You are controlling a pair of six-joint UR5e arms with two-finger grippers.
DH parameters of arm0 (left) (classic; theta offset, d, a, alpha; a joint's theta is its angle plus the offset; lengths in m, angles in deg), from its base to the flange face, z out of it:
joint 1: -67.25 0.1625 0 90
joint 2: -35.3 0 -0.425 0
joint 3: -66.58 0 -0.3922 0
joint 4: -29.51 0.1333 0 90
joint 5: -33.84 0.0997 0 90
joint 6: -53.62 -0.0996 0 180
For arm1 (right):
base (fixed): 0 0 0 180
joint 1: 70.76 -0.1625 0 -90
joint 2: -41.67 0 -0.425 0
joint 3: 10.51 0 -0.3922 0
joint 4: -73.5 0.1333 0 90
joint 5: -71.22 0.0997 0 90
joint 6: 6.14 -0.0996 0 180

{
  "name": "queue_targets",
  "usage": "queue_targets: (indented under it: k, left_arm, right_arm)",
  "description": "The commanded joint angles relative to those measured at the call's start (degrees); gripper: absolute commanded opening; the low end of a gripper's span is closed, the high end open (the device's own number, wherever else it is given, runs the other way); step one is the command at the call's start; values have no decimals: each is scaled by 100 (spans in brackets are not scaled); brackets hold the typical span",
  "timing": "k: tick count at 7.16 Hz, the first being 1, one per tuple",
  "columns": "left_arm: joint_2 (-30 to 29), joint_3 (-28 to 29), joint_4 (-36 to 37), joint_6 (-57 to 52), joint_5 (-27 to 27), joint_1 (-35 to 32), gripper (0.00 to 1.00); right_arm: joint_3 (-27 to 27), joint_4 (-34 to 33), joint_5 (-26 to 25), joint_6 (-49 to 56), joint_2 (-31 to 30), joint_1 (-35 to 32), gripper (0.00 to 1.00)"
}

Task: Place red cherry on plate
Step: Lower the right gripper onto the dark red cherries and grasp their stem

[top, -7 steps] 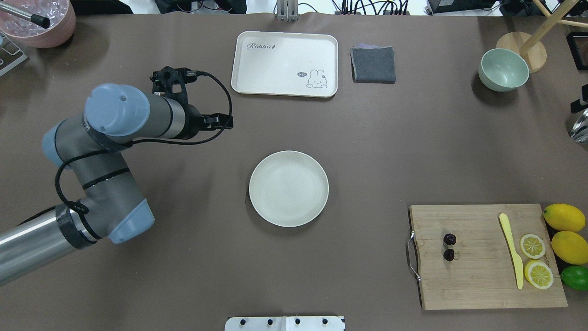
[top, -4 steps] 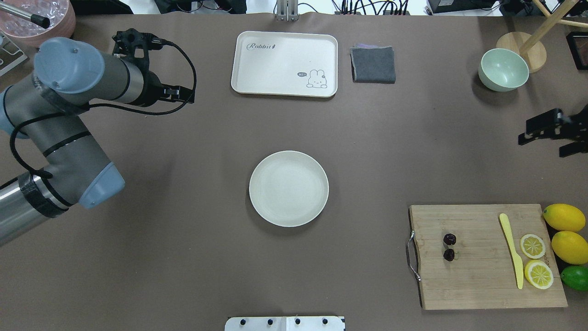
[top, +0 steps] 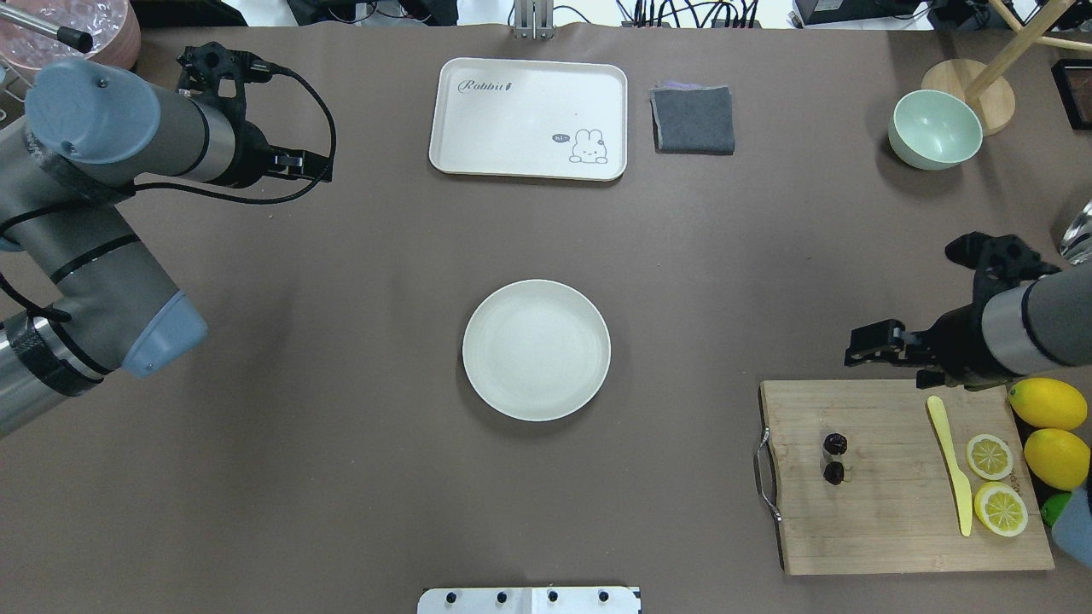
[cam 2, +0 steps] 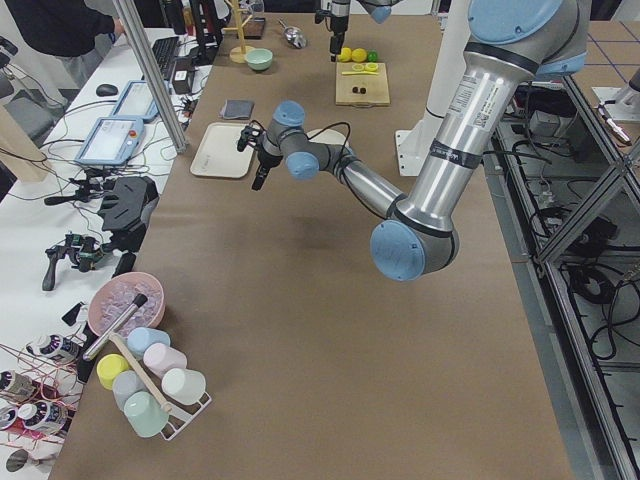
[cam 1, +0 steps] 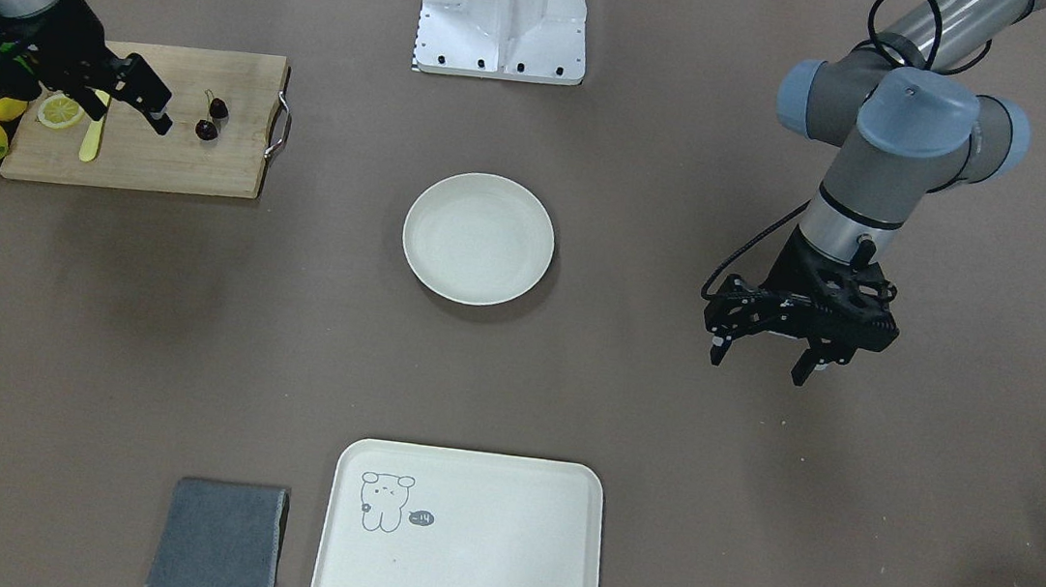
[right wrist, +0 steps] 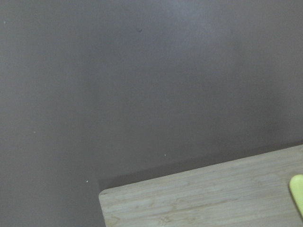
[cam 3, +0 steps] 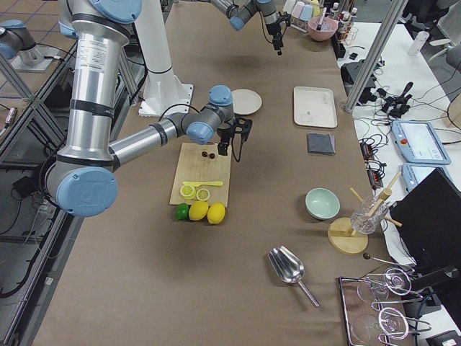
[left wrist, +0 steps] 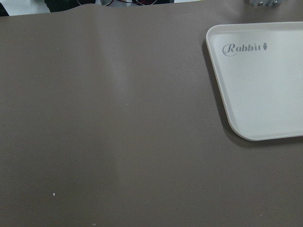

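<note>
R gripper [top: 887, 365] moved in by board [top: 896, 520], jaws apart, near red cherry [top: 834, 458]; L gripper [cam 1: 759, 362] also spread.

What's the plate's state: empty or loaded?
Empty: the plate shows bare cream inside; the red cherry lies on the cutting board.

left fingers [cam 1: 804, 364] apart; right fingers [cam 1: 147, 102] apart.

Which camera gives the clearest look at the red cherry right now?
Exterior front-facing: the red cherry shows both fruits and stems on the cutting board. Overhead shows it nearly as well; side views show tiny dots; wrist cameras miss it.
</note>
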Motion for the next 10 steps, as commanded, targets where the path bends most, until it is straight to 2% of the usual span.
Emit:
queue_targets:
  k: [1,3,5,6,10]
  left_arm:
    - [151,18,-4,-3,-18,-113,98]
    - [161,71,-4,-11,-18,-218,98]
    - [161,98,5,-239,-18,-254,98]
    - [161,98,-4,-249,-18,-263,98]
    - [161,89,-4,-249,-27,-272,98]
  right_arm:
    - [8,85,-542,-406,6,916,100]
    - [-10,76,-542,-388,-46,1234,99]
    - [-36,76,-542,-345,-221,1410,95]
    - [-45,68,-542,-344,-266,1437,89]
    - [-71,41,-542,-344,-275,1420,12]
